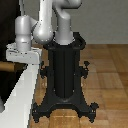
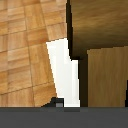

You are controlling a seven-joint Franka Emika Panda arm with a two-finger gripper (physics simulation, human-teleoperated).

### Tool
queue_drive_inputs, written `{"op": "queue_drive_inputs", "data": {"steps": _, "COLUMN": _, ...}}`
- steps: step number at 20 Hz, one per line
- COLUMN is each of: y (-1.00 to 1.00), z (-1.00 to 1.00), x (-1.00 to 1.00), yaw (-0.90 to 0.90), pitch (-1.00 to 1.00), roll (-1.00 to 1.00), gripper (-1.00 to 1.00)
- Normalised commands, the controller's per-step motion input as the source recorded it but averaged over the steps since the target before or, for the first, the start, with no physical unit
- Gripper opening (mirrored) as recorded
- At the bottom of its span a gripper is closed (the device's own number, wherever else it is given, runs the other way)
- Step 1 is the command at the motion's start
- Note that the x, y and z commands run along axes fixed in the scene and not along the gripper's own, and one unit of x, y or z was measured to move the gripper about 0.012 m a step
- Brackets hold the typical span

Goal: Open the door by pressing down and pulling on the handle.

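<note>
Counting one door (image 1: 6, 30), dark, at the exterior view's left edge, one brown handle (image 1: 6, 65) jutting from it, one black pedestal (image 1: 65, 75); arm bent down leftward, gripper (image 1: 22, 56) just beside the handle, contact unclear; fingers hidden, so spread or pressed together cannot be told; door mostly cut off

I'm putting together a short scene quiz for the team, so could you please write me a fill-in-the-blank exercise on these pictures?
1. The pedestal under the arm is ____ in colour.
2. The floor is made of ____.
3. The handle shows at the exterior view's ____ edge, on the dark door.

Missing words: black; wood; left.
</note>
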Motion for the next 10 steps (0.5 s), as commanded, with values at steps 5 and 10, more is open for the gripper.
{"op": "queue_drive_inputs", "data": {"steps": 5, "y": 0.00, "z": -0.80, "x": 0.00, "yaw": 0.00, "pitch": -0.06, "roll": 0.00, "gripper": -1.00}}
{"op": "queue_drive_inputs", "data": {"steps": 10, "y": 0.00, "z": -0.60, "x": 0.00, "yaw": 0.00, "pitch": -0.09, "roll": 0.00, "gripper": -1.00}}
